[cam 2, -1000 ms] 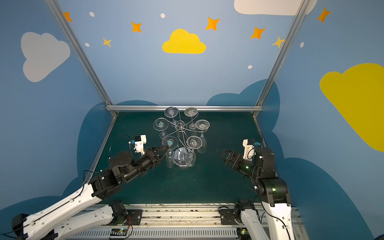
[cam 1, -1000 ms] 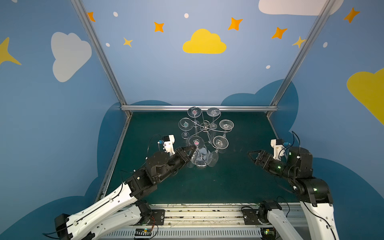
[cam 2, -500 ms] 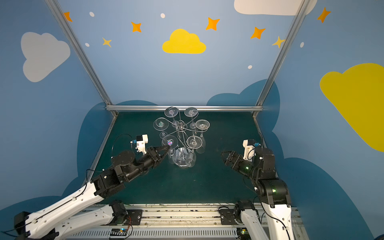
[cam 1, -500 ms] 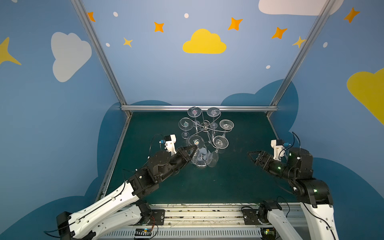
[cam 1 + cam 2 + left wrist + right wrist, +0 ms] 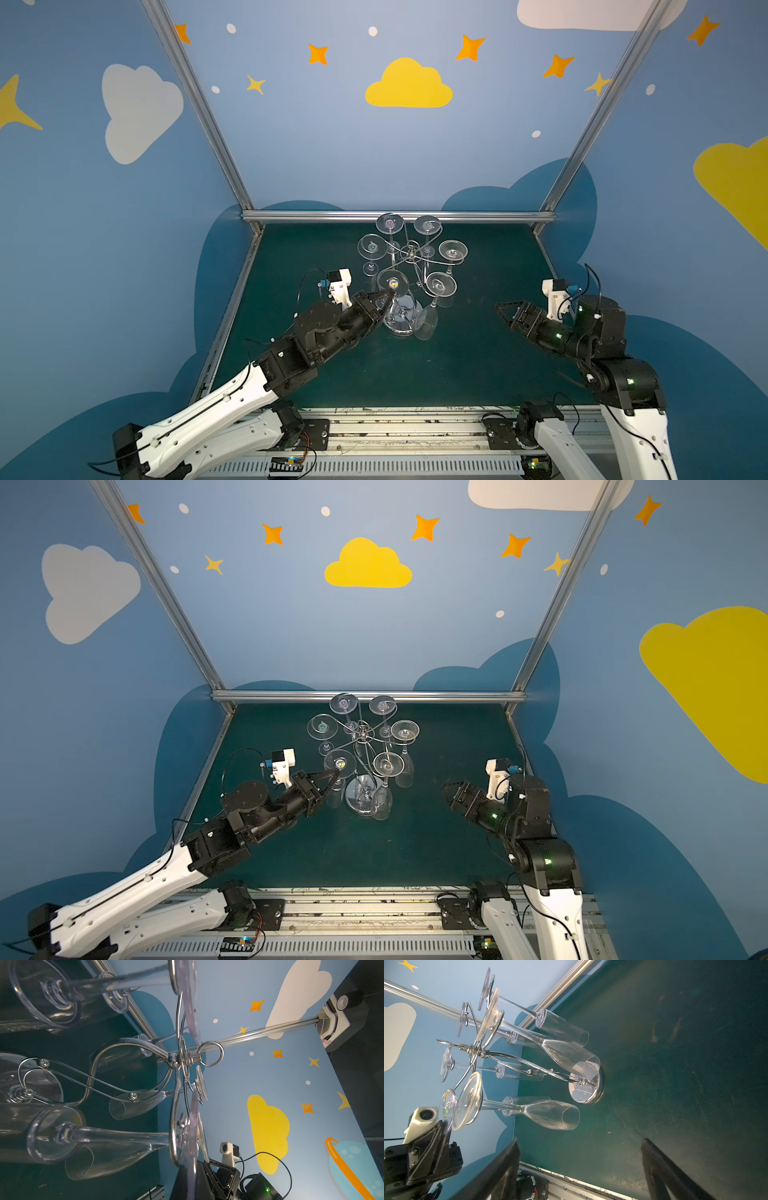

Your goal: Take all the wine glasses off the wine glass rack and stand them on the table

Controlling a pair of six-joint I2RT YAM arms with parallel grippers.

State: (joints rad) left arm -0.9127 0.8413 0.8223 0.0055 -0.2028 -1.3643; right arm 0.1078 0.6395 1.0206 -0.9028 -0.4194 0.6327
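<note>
The silver wine glass rack (image 5: 411,251) (image 5: 363,731) stands mid-table on its round shiny base (image 5: 586,1088), with several clear glasses hanging upside down from its arms. My left gripper (image 5: 390,293) (image 5: 335,774) (image 5: 193,1184) is shut on the edge of the foot of the front-left wine glass (image 5: 393,283) (image 5: 340,763), the one with a coloured sticker. Its stem (image 5: 116,1135) still sits in the rack's scroll loop (image 5: 172,1147). My right gripper (image 5: 499,308) (image 5: 447,789) (image 5: 580,1167) hovers open and empty to the right of the rack.
A tulip-shaped glass (image 5: 550,1115) hangs right beside the held one. Other glasses (image 5: 453,250) ring the rack's back and right. The metal frame rail (image 5: 399,215) runs just behind the rack, and blue walls enclose the green table (image 5: 478,374).
My left gripper's jaws have closed onto the foot of the front-left wine glass. The right arm has barely moved.
</note>
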